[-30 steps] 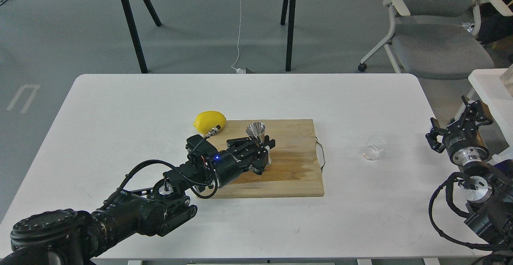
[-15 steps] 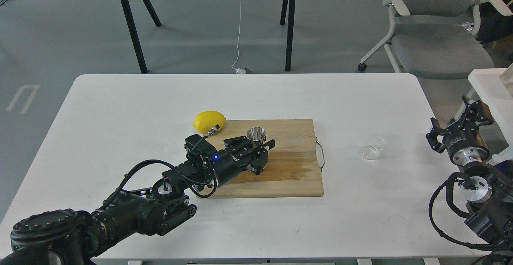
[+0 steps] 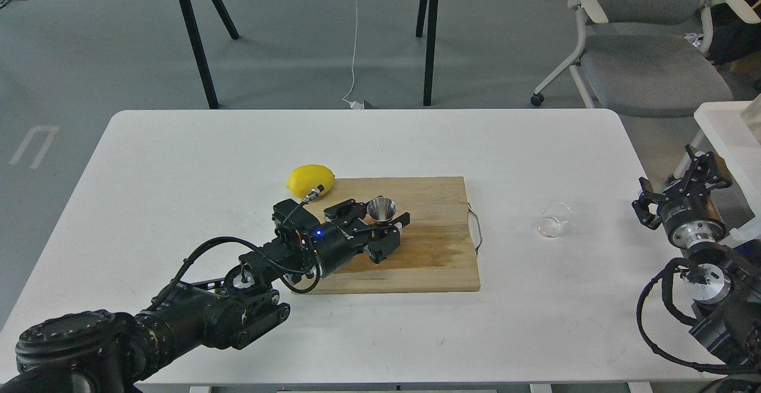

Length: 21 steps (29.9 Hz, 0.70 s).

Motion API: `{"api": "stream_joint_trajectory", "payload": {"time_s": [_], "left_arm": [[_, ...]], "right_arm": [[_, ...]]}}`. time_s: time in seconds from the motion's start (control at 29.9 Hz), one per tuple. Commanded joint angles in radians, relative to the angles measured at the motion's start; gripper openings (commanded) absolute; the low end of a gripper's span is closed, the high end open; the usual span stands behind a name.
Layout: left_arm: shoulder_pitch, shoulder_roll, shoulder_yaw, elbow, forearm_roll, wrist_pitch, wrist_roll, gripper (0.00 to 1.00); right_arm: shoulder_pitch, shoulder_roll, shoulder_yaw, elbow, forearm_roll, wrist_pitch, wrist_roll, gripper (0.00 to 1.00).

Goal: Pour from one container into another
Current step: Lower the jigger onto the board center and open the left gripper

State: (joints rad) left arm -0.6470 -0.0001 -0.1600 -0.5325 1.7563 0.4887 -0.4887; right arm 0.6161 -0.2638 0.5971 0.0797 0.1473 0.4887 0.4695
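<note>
The steel jigger (image 3: 381,208) sits over the wooden cutting board (image 3: 428,262), its open cone facing up. My left gripper (image 3: 373,217) is open wide around the jigger, one finger on each side, and hides its lower half. Whether the jigger's base touches the board I cannot tell. The small clear glass cup (image 3: 553,219) stands on the white table (image 3: 178,161) to the right of the board, untouched. Beyond the table's right edge, my right gripper (image 3: 681,188) hangs open and empty, well to the right of the cup.
A yellow lemon (image 3: 310,179) lies at the board's far left corner, just behind my left wrist. The board has a metal handle (image 3: 475,229) on its right side. A grey office chair (image 3: 648,54) and a black-legged table stand beyond on the floor.
My left gripper has opened wide around the jigger, so the jigger's rim sits lower than before. The cup has not moved and the right arm has barely shifted.
</note>
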Motion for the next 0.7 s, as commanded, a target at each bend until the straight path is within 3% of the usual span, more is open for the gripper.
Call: {"api": "stream_joint_trajectory", "payload": {"time_s": [0.0,0.2,0.67], "left_arm": [[0.003,0.0,0.002,-0.004,0.002,0.0,0.0,0.87],[0.001,0.0,0.002,-0.038,0.003,0.0,0.0,0.94],[0.04,0.017,0.0,-0.049,0.002,0.0,0.0,0.95]], "right_arm": [[-0.002,0.0,-0.002,0.0,0.0,0.0,0.0,1.0],[-0.009,0.0,-0.003,0.0,0.0,0.0,0.0,1.0],[-0.009,0.0,-0.003,0.0,0.0,0.0,0.0,1.0]]}}
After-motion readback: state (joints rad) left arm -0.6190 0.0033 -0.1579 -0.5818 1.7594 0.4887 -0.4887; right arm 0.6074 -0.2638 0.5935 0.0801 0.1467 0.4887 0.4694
